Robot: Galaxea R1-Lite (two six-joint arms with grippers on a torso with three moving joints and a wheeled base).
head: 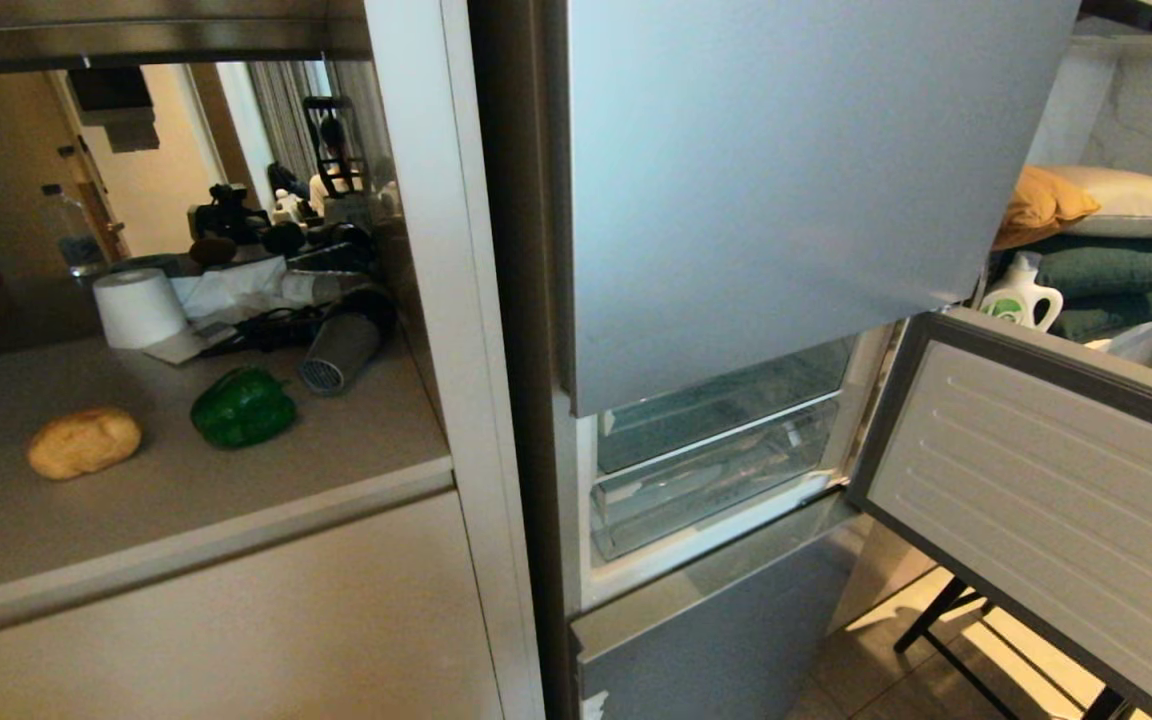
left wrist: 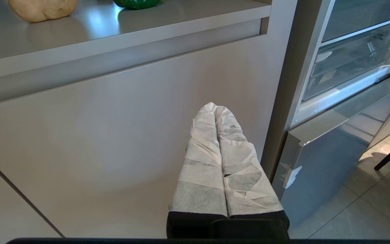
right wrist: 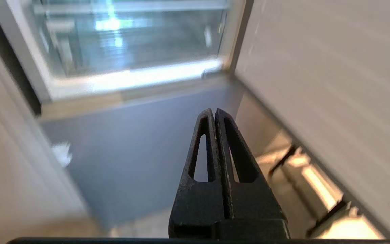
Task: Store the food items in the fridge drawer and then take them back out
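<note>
Grey desk point(head: 186, 520) left of the fridge point(head: 776, 200) carries potato point(head: 84, 441) and bell pepper point(head: 242, 406), side by side. Fridge drawer point(head: 716, 480) pushed in; contents unclear. Left pincer point(left wrist: 215, 108) and right pincer point(right wrist: 213, 113) both closed, empty, below the drawer.

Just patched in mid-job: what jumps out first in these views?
The fridge's middle door hangs wide open on the right, baring the clear fridge drawer, pushed in. On the grey counter to its left sit the green bell pepper and, further left, the potato. Neither gripper holds anything.
</note>
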